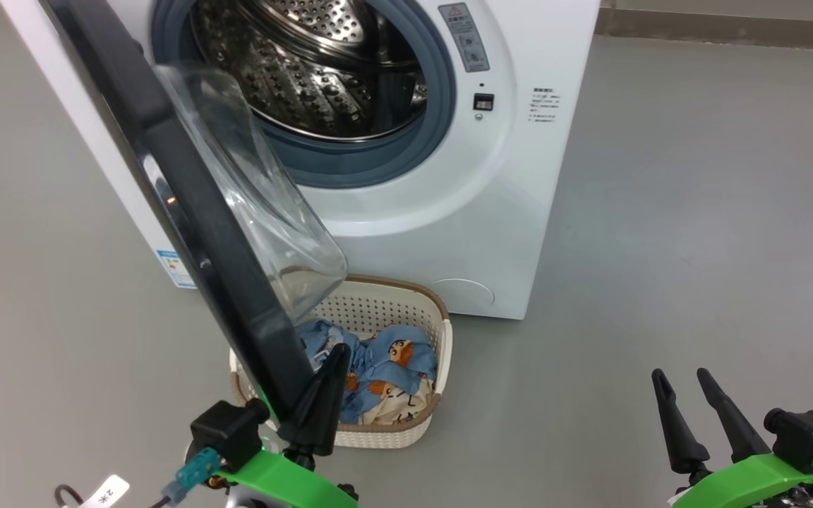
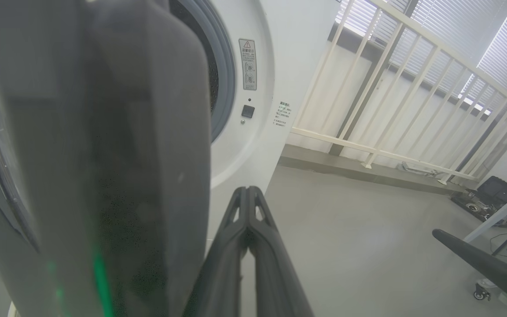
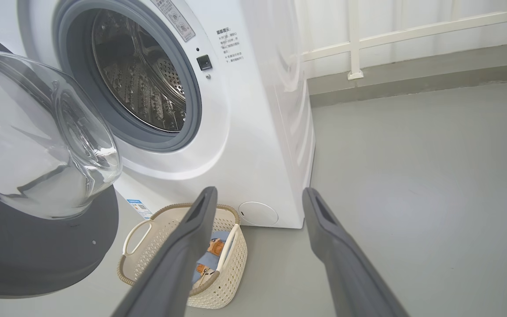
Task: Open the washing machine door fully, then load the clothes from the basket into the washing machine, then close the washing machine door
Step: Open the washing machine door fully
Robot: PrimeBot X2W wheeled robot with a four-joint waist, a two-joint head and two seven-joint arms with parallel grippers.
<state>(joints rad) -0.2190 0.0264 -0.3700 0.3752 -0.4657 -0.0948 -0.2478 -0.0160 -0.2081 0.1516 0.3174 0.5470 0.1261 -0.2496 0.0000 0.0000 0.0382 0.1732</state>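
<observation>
Door (image 1: 188, 212): swung out from the machine at the left, seen nearly edge-on in the head view. Its black rim slants down to the basket's left side, and the clear bowl (image 1: 258, 197) bulges to the right, over the basket's back corner.
Sticker (image 1: 173, 268): blue-edged label low on the machine's front, just left of the door rim.
Left gripper (image 1: 339, 353): fingers pressed together with nothing between them. They point up along the inner side of the door's lower rim, in front of the clothes. In the left wrist view the closed tips (image 2: 247, 190) sit just right of the door's dark edge (image 2: 104, 154); whether they touch it cannot be told.
Basket (image 1: 406, 289): on the floor, close against the machine's base below the opening, partly behind the door.
Clothes (image 1: 392, 360): a blue and cream heap inside the basket.
Machine (image 1: 463, 212): white front-loader with its mouth uncovered. The steel drum (image 1: 308, 63) shows bare metal inside the grey-blue gasket (image 1: 442, 85).
Right gripper (image 1: 680, 377): fingers spread wide and holding nothing, low at the right over bare floor, well apart from the basket.
Floor (image 1: 696, 212): plain grey.
Railing (image 2: 412, 88): pale bars beyond the machine's right side.
</observation>
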